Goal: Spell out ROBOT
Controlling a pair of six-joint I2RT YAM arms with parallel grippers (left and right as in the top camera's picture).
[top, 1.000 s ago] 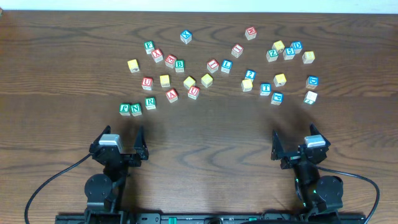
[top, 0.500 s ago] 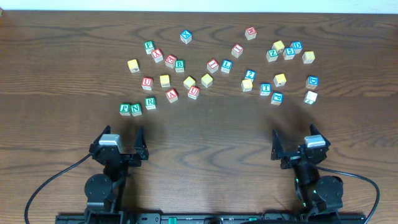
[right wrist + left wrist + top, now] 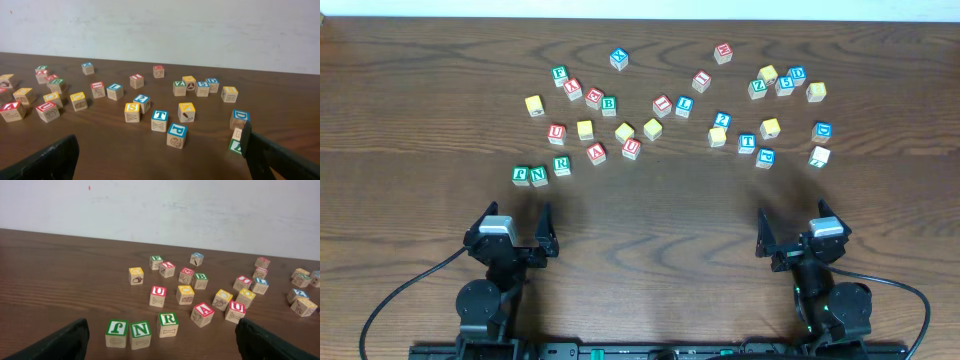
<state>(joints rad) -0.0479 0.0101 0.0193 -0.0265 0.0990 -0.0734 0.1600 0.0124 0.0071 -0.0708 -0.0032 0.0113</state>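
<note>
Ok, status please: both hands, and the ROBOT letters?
Left hand, right hand open, empty. R cube, B cube, T cube lie scattered, unplaced. N cube close beside R cube.

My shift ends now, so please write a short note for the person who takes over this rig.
Left gripper and right gripper: fingers open, both empty, short of the cubes.
R cube is front left beside the N cube; B cube in the left group; T cube in the right group.
Yellow-faced cubes lie scattered; which ones show O, I cannot tell.
Done: nothing. Left: pick five letters, line up ROBOT.
</note>
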